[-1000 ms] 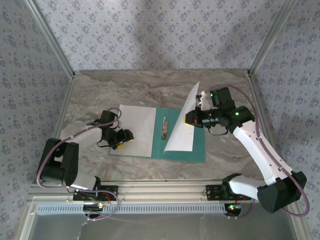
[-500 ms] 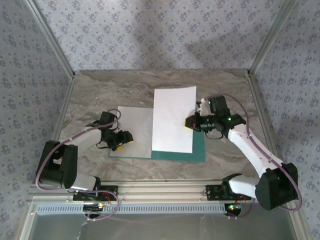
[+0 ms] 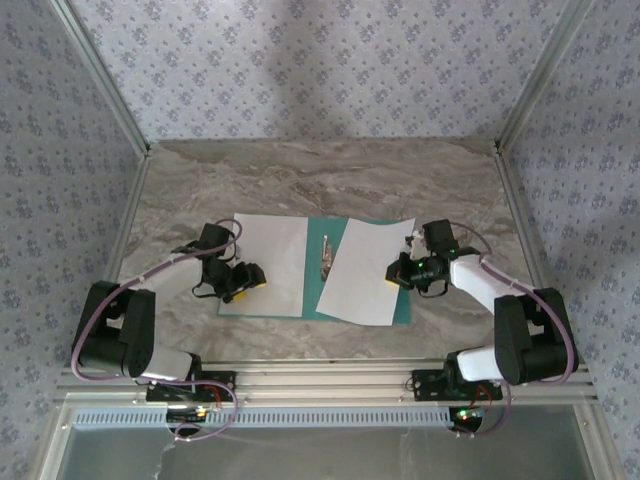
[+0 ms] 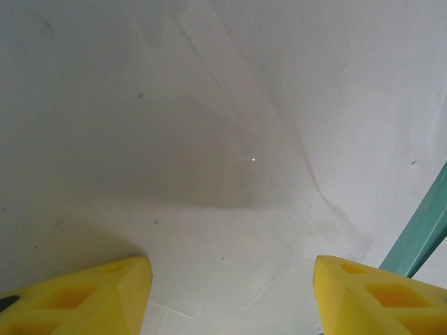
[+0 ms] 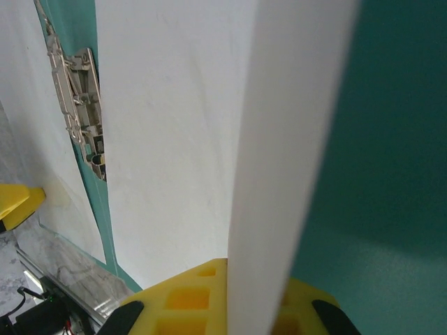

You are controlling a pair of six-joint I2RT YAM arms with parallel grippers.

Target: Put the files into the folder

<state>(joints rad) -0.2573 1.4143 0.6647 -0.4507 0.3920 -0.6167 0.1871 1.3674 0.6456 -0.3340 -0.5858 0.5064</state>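
The teal folder (image 3: 402,308) lies open on the marble table, its metal clip (image 3: 326,255) at the centre fold. One white file (image 3: 265,262) lies flat on the folder's left half. My left gripper (image 3: 240,278) stands open at that sheet's left edge, its yellow fingertips (image 4: 84,293) wide apart over the paper (image 4: 230,139). My right gripper (image 3: 400,270) is shut on the right edge of the second file (image 3: 362,272), which lies slanted over the folder's right half. In the right wrist view this sheet (image 5: 174,139) runs from my gripper (image 5: 241,293) toward the clip (image 5: 80,98), above the teal cover (image 5: 377,139).
Patterned walls with metal posts (image 3: 110,110) close in the table on three sides. An aluminium rail (image 3: 320,380) runs along the near edge by the arm bases. Bare marble (image 3: 320,175) lies behind the folder.
My right gripper has come down and toward the near edge, bringing the held sheet from standing upright to lying low over the folder's right half. The left arm has stayed put.
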